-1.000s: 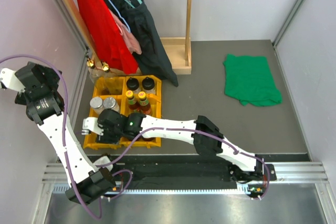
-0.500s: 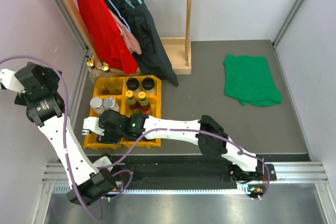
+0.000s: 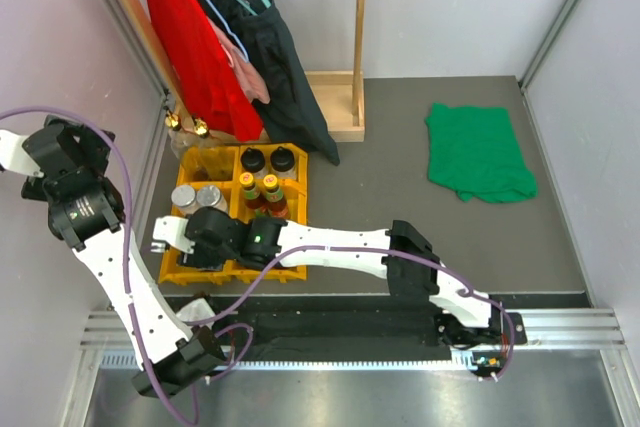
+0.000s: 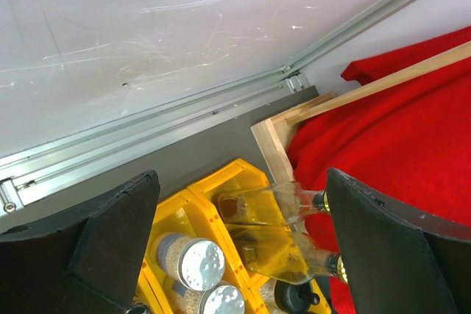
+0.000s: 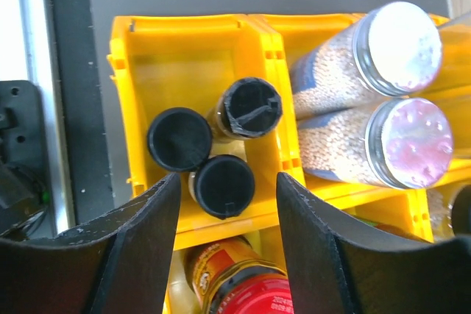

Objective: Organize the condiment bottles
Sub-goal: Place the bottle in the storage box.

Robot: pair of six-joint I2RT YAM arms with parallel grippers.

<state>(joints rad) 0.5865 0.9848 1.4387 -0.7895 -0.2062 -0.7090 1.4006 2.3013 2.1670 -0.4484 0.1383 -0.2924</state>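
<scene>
**While My Right Jaws Hang Over the Black-Capped Jars: Hazards and Orientation**

Because the three small black-capped glass jars (image 5: 179, 139) stand packed cap against cap, any descent here is tight. They sit in the near-left compartment of the yellow plastic compartment tray (image 5: 125, 108). My right gripper (image 5: 228, 180) hovers just above them. Its jaws are partly apart and hold nothing.

Hazards:
- A finger could land on a neighbouring cap rather than beside the chosen one, tipping that jar.
- A finger could strike the compartment wall, shifting the tray.
- A closing grip could catch two caps at once.

Orientation: each jar stands upright, its long axis vertical, its cap pointing up toward my wrist camera.

My left gripper (image 4: 241, 182) is spread wide and empty, well apart from the tray.
</scene>
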